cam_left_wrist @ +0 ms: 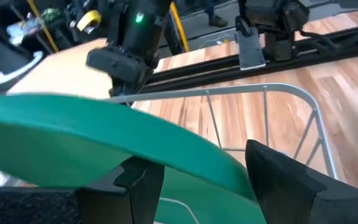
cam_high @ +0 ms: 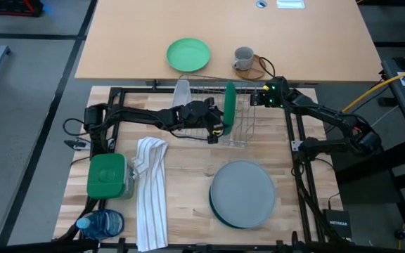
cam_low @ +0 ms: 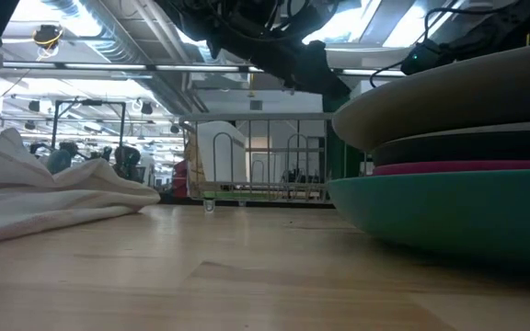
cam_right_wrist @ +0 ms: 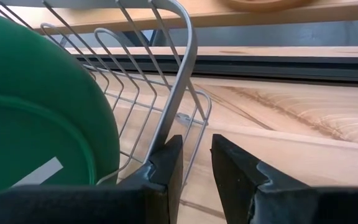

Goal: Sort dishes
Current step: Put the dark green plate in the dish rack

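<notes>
The step in hand looked like the racking of one dish: a dark green plate (cam_high: 229, 107) stood on edge inside the wire dish rack (cam_high: 245, 133), just above the middle of the high view. The left gripper (cam_high: 219, 128) sat at the plate's lower rim, its fingers (cam_left_wrist: 284, 180) part open, one on each side of the rim in the left wrist view; whether they pressed the plate or had let go of it could not be told. The right gripper (cam_high: 262, 98) was at the rack's upper right corner, jaws part open beside the rack's rim.

The plate's face pointed sideways, toward the left and right of the high view, and its long axis ran up and down that frame, along the rack's slots.

Four more dishes waited in a stack (cam_high: 242, 195) on the surface at lower right, a light grey plate (cam_low: 449, 101) on top, then charcoal, pink and teal.

The next move probably called for the left gripper to back off the rim without tipping the plate, then reach toward the stack for the grey one.
</notes>
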